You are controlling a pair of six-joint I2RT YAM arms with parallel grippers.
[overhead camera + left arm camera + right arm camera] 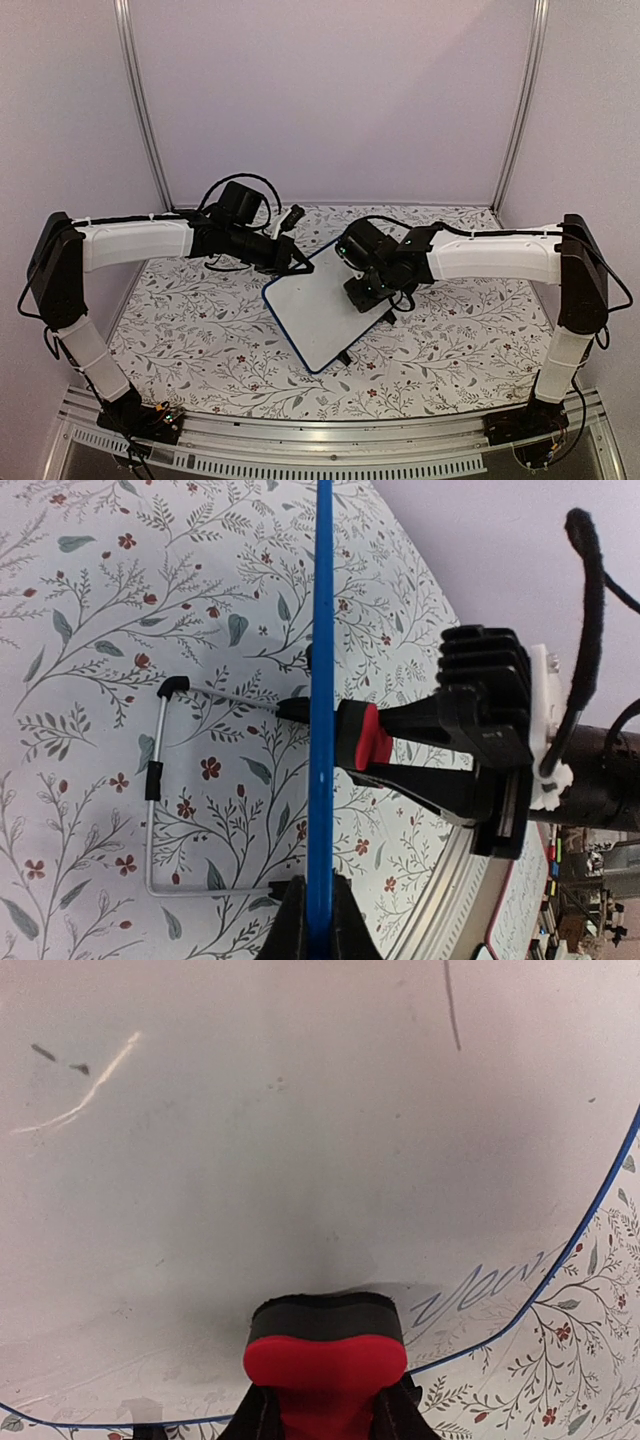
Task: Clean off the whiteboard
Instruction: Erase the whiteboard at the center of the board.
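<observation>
The whiteboard (318, 305) stands tilted in the middle of the table, white with a thin blue frame. My left gripper (296, 262) is shut on its upper left edge; in the left wrist view the blue frame (322, 680) runs edge-on between my fingers (290, 935). My right gripper (366, 292) is shut on a red eraser with a black pad (325, 1345), pressed to the board face (300, 1140). A blue scribble (480, 1288) sits near the board's corner, with small dark marks (60, 1060) and a thin line (452, 1005) farther off.
The board's wire stand (165, 780) rests on the floral tablecloth (200, 330) behind it. Pale purple walls and metal posts (145, 110) enclose the table. An aluminium rail (320, 435) runs along the near edge.
</observation>
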